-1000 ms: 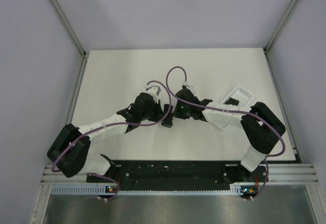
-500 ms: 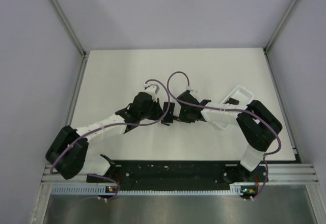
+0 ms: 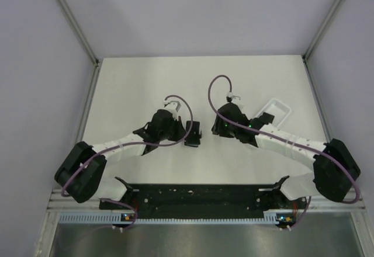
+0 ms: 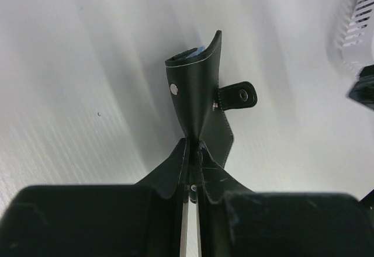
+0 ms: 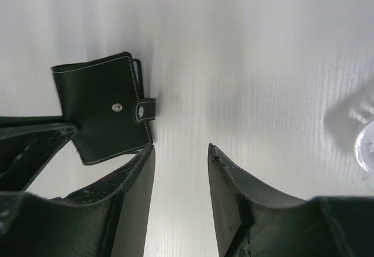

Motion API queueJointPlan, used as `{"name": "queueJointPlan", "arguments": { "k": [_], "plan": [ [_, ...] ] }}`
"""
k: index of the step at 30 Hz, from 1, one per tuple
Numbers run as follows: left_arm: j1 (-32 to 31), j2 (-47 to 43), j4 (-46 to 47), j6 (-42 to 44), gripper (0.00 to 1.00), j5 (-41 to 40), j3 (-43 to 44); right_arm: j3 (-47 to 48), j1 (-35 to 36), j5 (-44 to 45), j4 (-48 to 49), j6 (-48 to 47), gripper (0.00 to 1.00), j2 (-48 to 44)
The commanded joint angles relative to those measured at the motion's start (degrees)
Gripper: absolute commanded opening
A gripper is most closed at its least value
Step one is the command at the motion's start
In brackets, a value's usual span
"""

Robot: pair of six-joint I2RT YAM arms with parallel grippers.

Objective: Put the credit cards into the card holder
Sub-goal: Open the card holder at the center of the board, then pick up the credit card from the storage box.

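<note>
When inspected, the card holder (image 4: pixel 201 96) was clamped by one edge in the left tool (image 4: pixel 193 145) near the middle of the counter (image 3: pixel 128 87); the right tool (image 5: pixel 182 147) stood open and empty just beside it, a white tray (image 3: pixel 279 106) beyond.

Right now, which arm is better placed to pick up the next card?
The right. The right gripper is open, empty and nearer the dark card at the white tray; the left gripper is shut on the card holder.
</note>
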Motion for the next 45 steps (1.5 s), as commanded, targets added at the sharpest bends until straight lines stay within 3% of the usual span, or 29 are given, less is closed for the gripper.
{"name": "queueJointPlan", "arguments": {
  "k": [1,3,8,9,14,18,20,22,27,34,41,45],
  "plan": [
    [0.9,1.7,6.1,-1.3,0.14,3.1,-2.9,-1.8,-0.7,1.8,0.7,-2.9,0.44,-6.6],
    [1.0,1.9,6.6,-1.4,0.21,2.6,-3.8,-2.6,-1.1,2.0,0.4,-3.6,0.47,-8.4],
    [1.2,-0.2,4.3,-0.8,0.64,0.0,-4.7,-4.3,-1.9,3.5,-1.8,-4.1,0.58,-12.5],
    [1.2,-1.3,3.6,-0.2,0.99,-0.4,-4.6,-4.6,-2.3,4.0,-2.5,-4.0,0.60,-14.0],
    [1.2,-6.3,-3.8,1.8,0.99,-8.1,-0.7,-5.8,-7.4,5.1,-7.1,-3.8,0.63,-19.8],
    [1.4,-9.4,-11.6,-0.3,0.99,-24.2,4.7,-6.3,-14.8,2.2,-10.3,-4.6,0.63,-23.6],
    [2.7,-9.7,-14.1,-2.8,0.99,-27.8,6.9,-6.7,-18.7,0.7,-11.2,-5.3,0.63,-24.7],
    [5.0,-8.7,-12.4,-2.6,0.99,-26.1,6.9,-6.6,-21.1,0.0,-12.0,-5.7,0.64,-25.0],
    [6.2,-3.3,-17.3,-0.1,0.80,-18.7,13.3,-5.5,-24.1,-0.3,-12.9,-6.9,0.64,-22.6],
    [5.1,-4.1,-10.2,2.5,0.68,-11.4,14.0,-2.1,-28.8,-0.7,-13.4,-9.4,0.67,-16.5],
    [-0.2,0.8,-8.8,3.6,0.59,-11.3,19.1,2.0,-34.0,-1.1,-13.8,-12.4,0.74,-11.0],
    [-3.1,5.4,-7.0,3.2,0.59,-12.4,21.3,4.5,-36.5,-0.6,-13.9,-14.7,0.74,-7.8]
  ]
}}
